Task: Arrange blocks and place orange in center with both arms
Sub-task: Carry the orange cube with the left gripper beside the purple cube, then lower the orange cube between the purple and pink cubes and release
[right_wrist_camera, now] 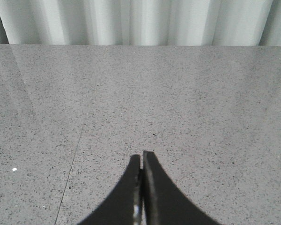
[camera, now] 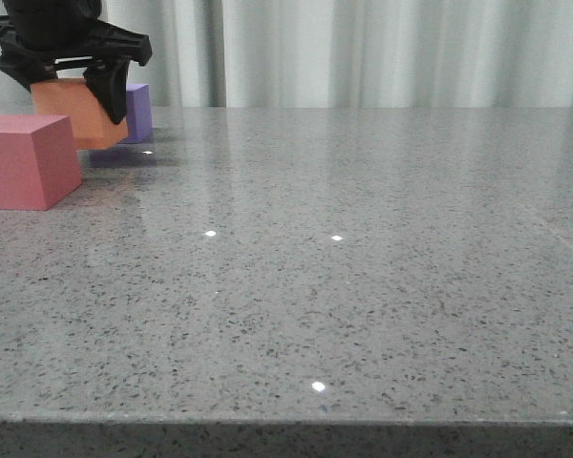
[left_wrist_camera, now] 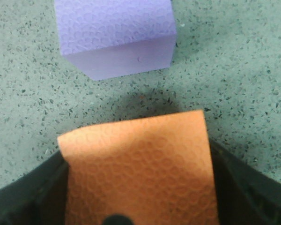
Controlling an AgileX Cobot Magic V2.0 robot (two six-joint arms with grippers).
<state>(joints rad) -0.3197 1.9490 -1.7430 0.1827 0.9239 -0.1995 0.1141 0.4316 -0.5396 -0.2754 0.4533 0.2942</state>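
left hand (camera: 69,84) pinches orange cube (camera: 76,113), tilted, raised off the bench (camera: 363,286), between pink cube (camera: 27,160) and purple cube (camera: 137,112). right hand (right_wrist_camera: 141,161) pressed together, holding nothing.

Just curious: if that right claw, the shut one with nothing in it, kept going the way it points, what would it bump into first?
Probably the bare grey table. The right gripper has no blocks ahead; beyond hangs a pale curtain.
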